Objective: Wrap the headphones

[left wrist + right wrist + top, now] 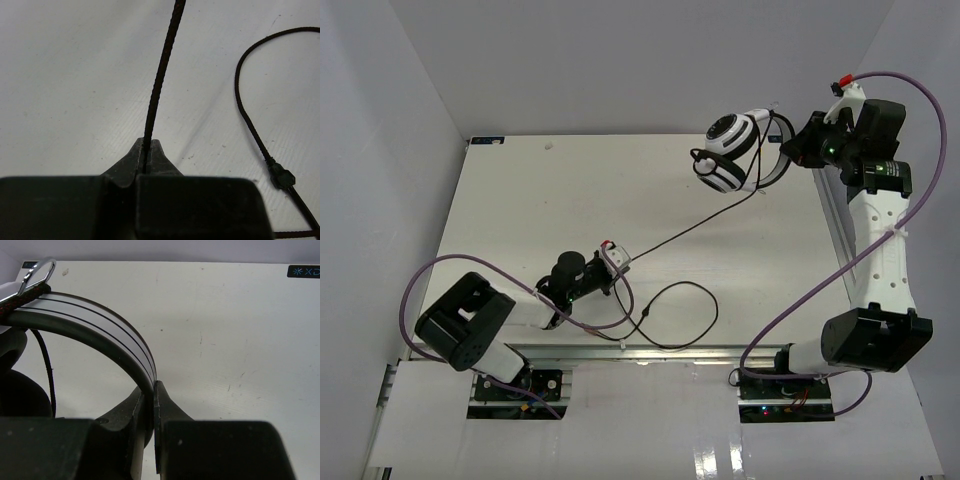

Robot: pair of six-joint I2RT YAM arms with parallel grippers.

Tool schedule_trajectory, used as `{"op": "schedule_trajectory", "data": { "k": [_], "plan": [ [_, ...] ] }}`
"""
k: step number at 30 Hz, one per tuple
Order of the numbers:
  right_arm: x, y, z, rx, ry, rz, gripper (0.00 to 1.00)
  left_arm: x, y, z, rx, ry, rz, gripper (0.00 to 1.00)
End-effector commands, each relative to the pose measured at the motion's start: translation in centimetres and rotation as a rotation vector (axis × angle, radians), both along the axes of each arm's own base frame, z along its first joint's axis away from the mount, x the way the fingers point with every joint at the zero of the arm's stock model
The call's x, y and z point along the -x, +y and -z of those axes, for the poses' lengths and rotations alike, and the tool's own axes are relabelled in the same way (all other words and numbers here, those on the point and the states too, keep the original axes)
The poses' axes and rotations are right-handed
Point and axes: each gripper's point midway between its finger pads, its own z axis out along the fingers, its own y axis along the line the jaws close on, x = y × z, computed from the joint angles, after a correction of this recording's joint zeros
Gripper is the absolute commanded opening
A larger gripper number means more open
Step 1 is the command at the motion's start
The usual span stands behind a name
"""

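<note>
The white headphones (735,150) with black ear pads hang above the table's far right part. My right gripper (798,148) is shut on their headband (100,327), which curves up and left from between the fingers in the right wrist view. A thin black cable (685,229) runs taut from the headphones down-left to my left gripper (616,262), which is shut on it; in the left wrist view the cable (161,80) rises straight out of the closed fingertips. The slack of the cable (695,310) loops on the table, with a small inline plug (281,177) lying flat.
The white table (540,200) sits inside white walls. Thick purple robot cables (450,265) arc beside each arm. A metal rail (640,350) runs along the near edge between the arm bases. A blue label (303,271) marks the far corner.
</note>
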Motion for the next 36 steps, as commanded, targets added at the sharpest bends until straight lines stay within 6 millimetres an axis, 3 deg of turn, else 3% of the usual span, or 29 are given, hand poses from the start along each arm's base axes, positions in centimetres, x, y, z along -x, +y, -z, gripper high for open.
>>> {"op": "schedule_trajectory", "data": {
  "k": [1, 4, 7, 12, 15, 18, 21, 23, 25, 27, 28, 32, 36],
  "plan": [
    [1.0, 0.7, -6.5, -0.01, -0.213, -0.032, 0.08, -0.1, 0.3, -1.2, 0.04, -0.026, -0.004, 0.0],
    [1.3, 1.1, -6.4, -0.019, -0.211, -0.06, 0.08, -0.5, 0.8, -1.6, 0.049, -0.036, -0.028, 0.0],
    [2.6, 2.9, -6.3, -0.049, -0.213, -0.186, 0.08, -1.2, 1.2, -1.7, 0.068, -0.016, -0.051, 0.0],
    [7.0, 6.3, -6.9, -0.071, -0.289, -0.486, 0.08, -3.3, 1.4, -1.6, 0.073, 0.032, -0.067, 0.0],
    [8.7, 6.6, -7.0, 0.011, -0.334, -0.553, 0.08, -4.8, 2.0, -2.4, 0.097, 0.07, -0.095, 0.0],
    [9.7, 5.8, -4.5, 0.169, -0.322, -0.58, 0.08, -7.6, 2.2, -5.4, 0.128, 0.076, -0.119, 0.0],
    [10.3, 4.7, -1.4, 0.336, -0.284, -0.581, 0.08, -10.2, 3.7, -7.1, 0.112, 0.179, -0.17, 0.0],
    [10.8, 4.4, -0.2, 0.444, -0.297, -0.579, 0.08, -12.1, 4.4, -9.8, 0.136, 0.21, -0.191, 0.0],
    [10.0, 3.3, 1.8, 0.534, -0.279, -0.531, 0.08, -12.9, 4.2, -12.8, 0.173, 0.235, -0.174, 0.0],
    [9.4, 2.4, 4.6, 0.64, -0.239, -0.46, 0.08, -13.1, 3.8, -15.8, 0.213, 0.259, -0.142, 0.0],
    [9.2, 3.4, 4.3, 0.666, -0.286, -0.462, 0.08, -12.6, 3.1, -17.7, 0.252, 0.291, -0.11, 0.0],
    [7.0, 2.8, 6.7, 0.805, -0.259, -0.33, 0.08, -10.5, 1.2, -22.5, 0.38, 0.386, 0.006, 0.0],
    [5.3, 4.0, 7.9, 0.857, -0.262, -0.271, 0.08, -8.4, -0.4, -25.5, 0.462, 0.493, 0.102, 0.0]
  ]
}}
